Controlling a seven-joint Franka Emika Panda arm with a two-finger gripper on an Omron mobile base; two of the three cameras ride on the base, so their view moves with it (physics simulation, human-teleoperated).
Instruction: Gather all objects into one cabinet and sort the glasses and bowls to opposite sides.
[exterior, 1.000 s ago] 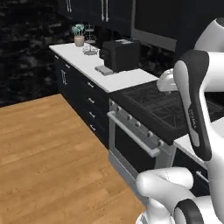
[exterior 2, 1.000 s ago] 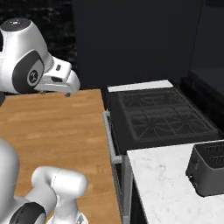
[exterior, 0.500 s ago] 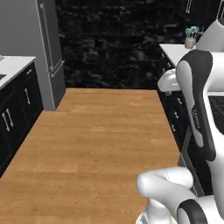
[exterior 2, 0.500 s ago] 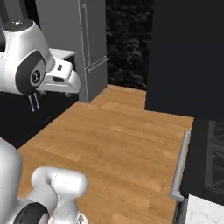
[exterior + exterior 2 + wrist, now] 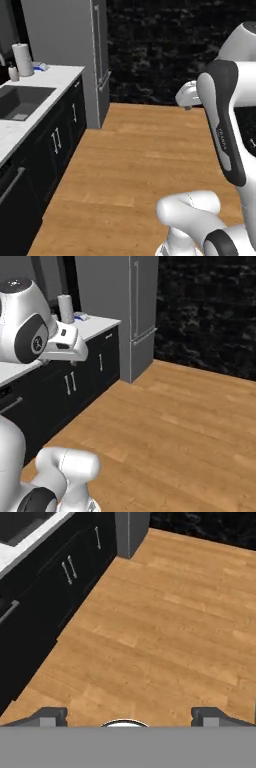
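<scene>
My gripper (image 5: 129, 716) hangs open over the wooden floor (image 5: 165, 627), its two dark fingertips (image 5: 50, 714) wide apart with nothing between them. In the left base view the white hand (image 5: 188, 95) sticks out to the left of the raised arm. In the right base view the hand (image 5: 67, 343) stands in front of the white counter top. The glasses, the bowls and the cabinet are out of view.
A tall grey fridge (image 5: 75, 55) stands at the back. A white counter (image 5: 50, 82) over black drawers (image 5: 50, 587) runs along the left, with a sink (image 5: 20, 100), a paper towel roll (image 5: 22, 59) and a small blue thing (image 5: 42, 66) too small to tell. Bare floor stretches ahead.
The whole picture has swung: the base has turned from the stove and toaster counter past the floor to the fridge and sink side. The gripper stays open.
</scene>
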